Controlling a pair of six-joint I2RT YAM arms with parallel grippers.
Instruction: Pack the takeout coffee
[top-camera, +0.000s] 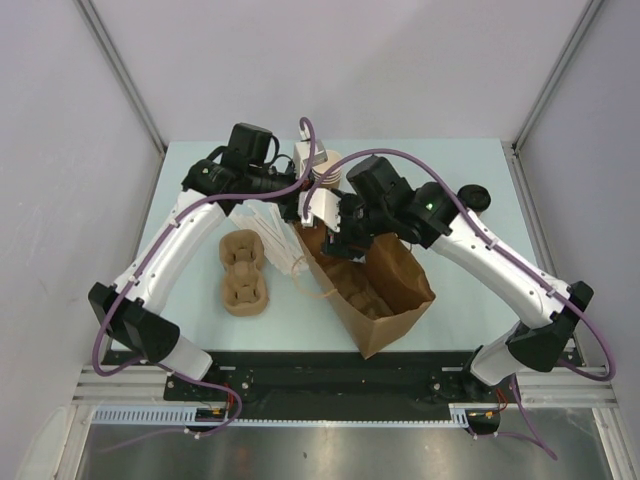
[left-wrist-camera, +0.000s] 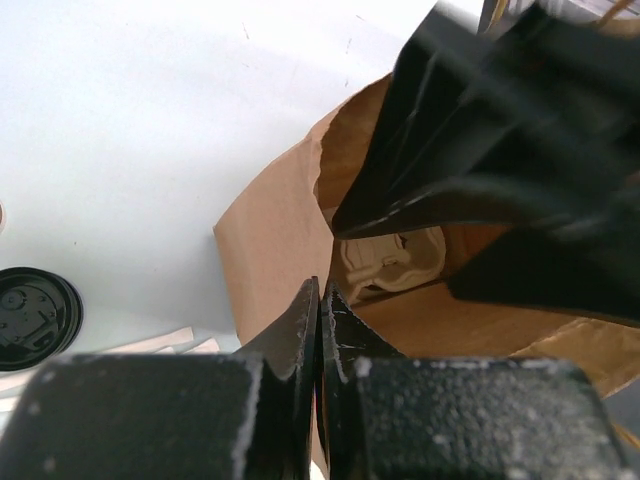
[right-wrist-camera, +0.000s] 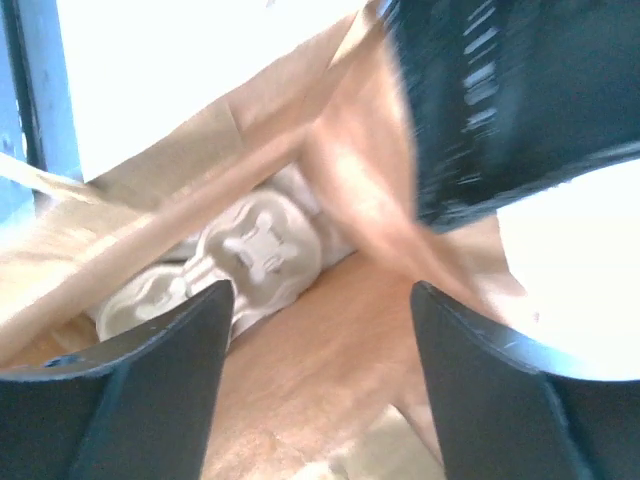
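Paper bag upright mid-desk, mouth facing up, base on the desk. Moulded two-cup carrier flat on the desk just left of it. Fan of white paper-wrapped straws between that carrier and the bag. Pale second carrier deep inside the bag, lying on the bottom. Some tan cups just beyond the bag mouth, mostly hidden by both wrists.

Task item, takeout coffee: one black-lidded cup upright at the far right of the desk, beyond the right arm, well apart from the bag and outside it. Another black lid at the left edge of the left wrist view, on the desk; same cup or not, cannot tell.

Bag mouth crowded: both wrists over it, right wrist filling the upper right of the left wrist view and blocking most of the opening.

Reach of the left arm far out and bent inward to the right, left fingers pressed fully together at the bag's rim; pinch on the paper or not, cannot tell. Right arm in from the right, elbow out, right fingers spread wide at the mouth, nothing between them, aimed into the bag toward the second carrier.
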